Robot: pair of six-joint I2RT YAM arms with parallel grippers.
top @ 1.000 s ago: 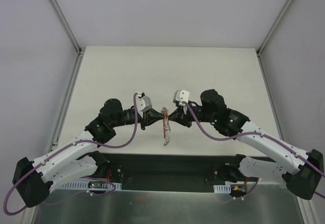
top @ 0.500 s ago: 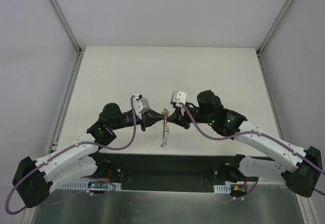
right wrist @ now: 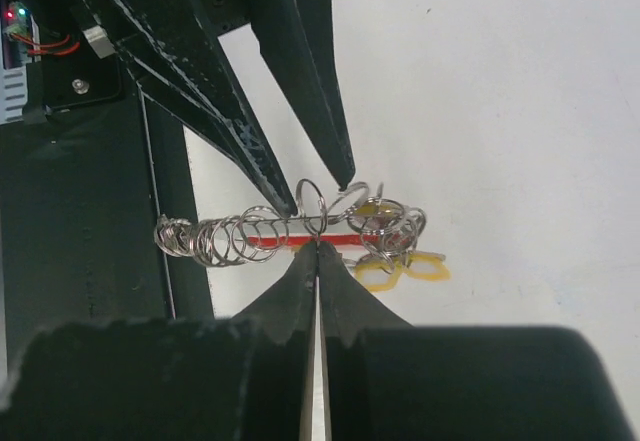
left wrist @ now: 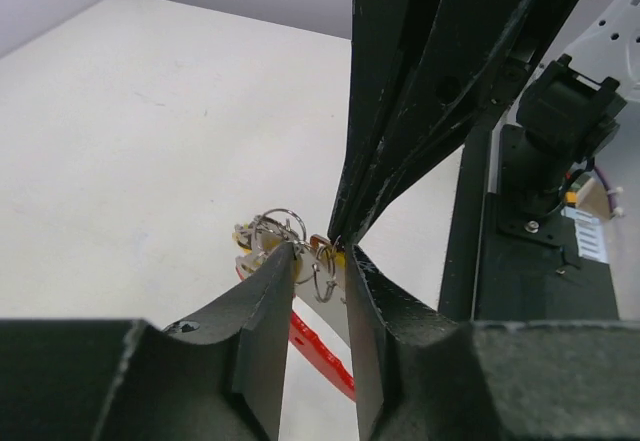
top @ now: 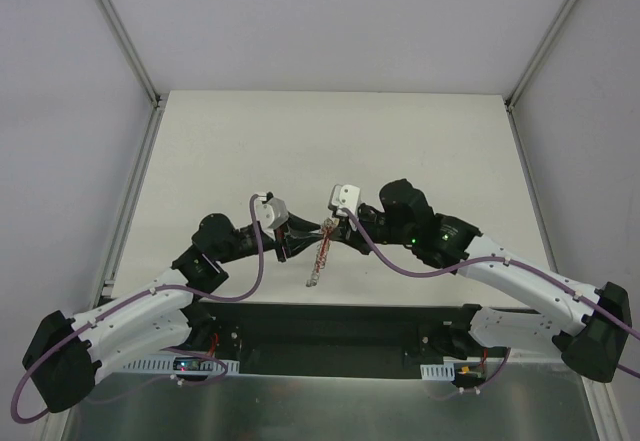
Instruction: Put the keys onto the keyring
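The keyring (top: 318, 257) hangs in the air between my two grippers, above the table's near middle. It is a bunch of silver rings, a ring chain (right wrist: 215, 239) and a red band (right wrist: 300, 242). Keys with yellow heads (right wrist: 405, 269) hang in the bunch. My right gripper (right wrist: 318, 249) is shut on one silver ring (right wrist: 312, 208); in the top view (top: 333, 229) it comes in from the right. My left gripper (left wrist: 318, 257) is open, its tips either side of the rings, facing the right gripper. The red band (left wrist: 322, 346) dangles below it.
The white table (top: 330, 141) runs back to grey walls on three sides. The black mounting plate (top: 330, 326) with both arm bases lies along the near edge, just under the hanging chain. Purple cables loop along both arms.
Both grippers have shifted left and slightly nearer, staying tip to tip. The hanging keyring has swung with them, its lower end now pointing down-left.
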